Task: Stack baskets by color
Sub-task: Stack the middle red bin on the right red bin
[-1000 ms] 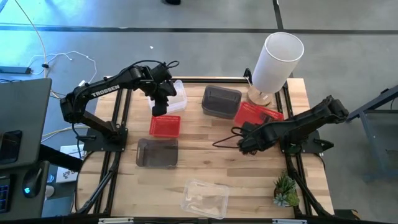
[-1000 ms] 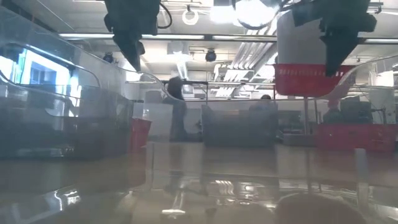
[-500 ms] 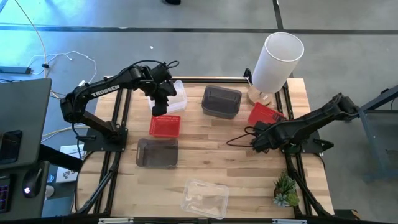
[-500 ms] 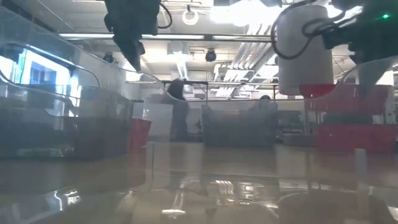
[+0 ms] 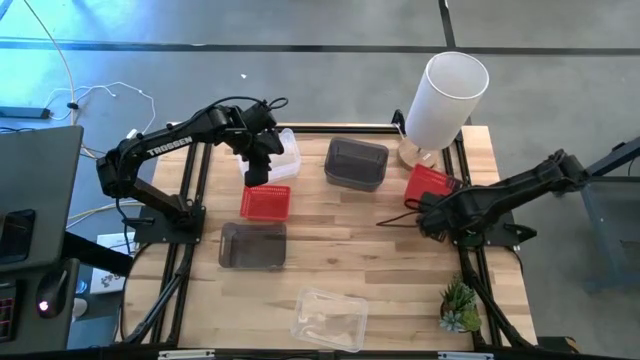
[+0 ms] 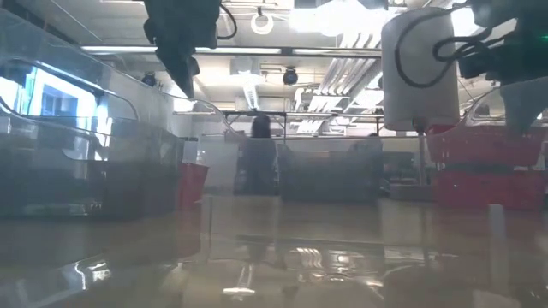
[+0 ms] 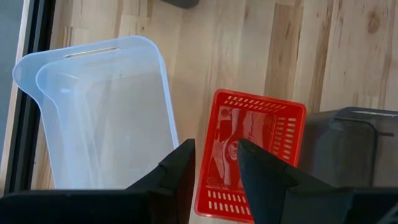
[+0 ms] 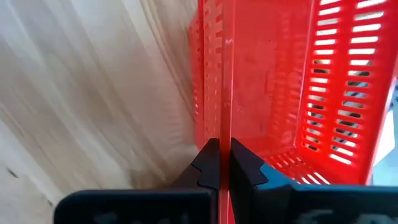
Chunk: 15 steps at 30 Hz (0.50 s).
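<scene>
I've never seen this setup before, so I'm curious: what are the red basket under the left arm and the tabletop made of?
The red basket looks like moulded plastic: a glossy uniform red with regular slotted mesh along its base and walls. The tabletop appears to be light wood, probably butcher block, with visible plank seams and grain and a smooth, slightly shiny finish.

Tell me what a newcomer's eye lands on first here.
Probably the tall white cylinder at the table's far right corner, and right beside it the right end effector shut on the rim of a red basket. Next, the left end effector hovering with fingers apart between the clear baskets and another red basket on the left side.
</scene>
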Motion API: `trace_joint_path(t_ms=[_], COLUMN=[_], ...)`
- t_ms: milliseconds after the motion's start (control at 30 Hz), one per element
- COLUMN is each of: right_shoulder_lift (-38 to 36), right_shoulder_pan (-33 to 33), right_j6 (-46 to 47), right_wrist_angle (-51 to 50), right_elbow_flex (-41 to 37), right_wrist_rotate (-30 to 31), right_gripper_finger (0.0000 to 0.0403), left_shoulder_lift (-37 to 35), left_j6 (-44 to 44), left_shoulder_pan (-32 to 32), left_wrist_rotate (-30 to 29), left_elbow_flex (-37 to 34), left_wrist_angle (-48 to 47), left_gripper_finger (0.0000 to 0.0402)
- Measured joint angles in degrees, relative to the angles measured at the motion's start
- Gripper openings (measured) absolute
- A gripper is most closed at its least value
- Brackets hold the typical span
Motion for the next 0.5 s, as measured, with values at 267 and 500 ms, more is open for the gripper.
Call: trace_joint_path(t_ms=[267,500], right_shoulder_lift=[1.5,5.7], right_shoulder_pan=[-3.5,-5.8], right_j6=[-2.1,-3.6], right_wrist_angle=[-0.2,0.1], right_elbow_flex=[0.0,0.0], right_wrist_rotate=[0.6,-1.3], right_gripper_finger=[0.0000,0.0000], left_shoulder_lift=[0.0,0.0], left_j6=[0.0,0.0], left_shoulder_pan=[0.0,0.0], left_wrist_rotate=[0.0,0.0], left_elbow_flex=[0.0,0.0], left_wrist_angle=[0.5,0.5], left_gripper_finger=[0.0106,0.0106])
